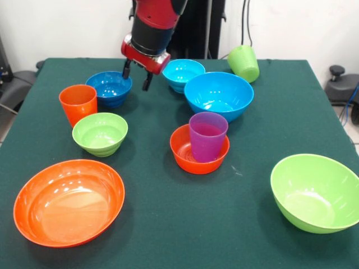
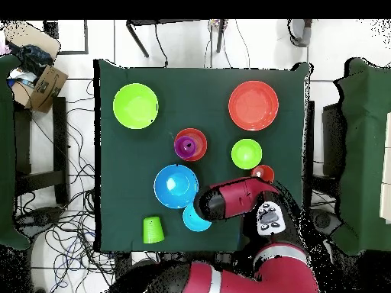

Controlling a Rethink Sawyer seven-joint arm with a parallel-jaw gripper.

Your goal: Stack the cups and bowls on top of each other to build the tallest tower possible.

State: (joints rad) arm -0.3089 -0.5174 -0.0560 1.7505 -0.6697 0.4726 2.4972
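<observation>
My gripper (image 1: 137,77) is open and empty, hanging just above the right rim of the small dark blue bowl (image 1: 109,88). The orange cup (image 1: 78,103) stands upright to that bowl's left. The purple cup (image 1: 208,136) stands upright inside the small orange bowl (image 1: 180,151) at the table's middle; the pair also shows in the overhead view (image 2: 185,145). The lime green cup (image 1: 244,63) lies on its side at the far edge. In the overhead view my arm (image 2: 233,200) hides the gripper and the dark blue bowl.
A small green bowl (image 1: 100,133) sits in front of the orange cup. A large orange bowl (image 1: 68,202) is near left, a large green bowl (image 1: 316,192) near right. A large light blue bowl (image 1: 219,95) and a small light blue bowl (image 1: 183,73) sit right of the gripper.
</observation>
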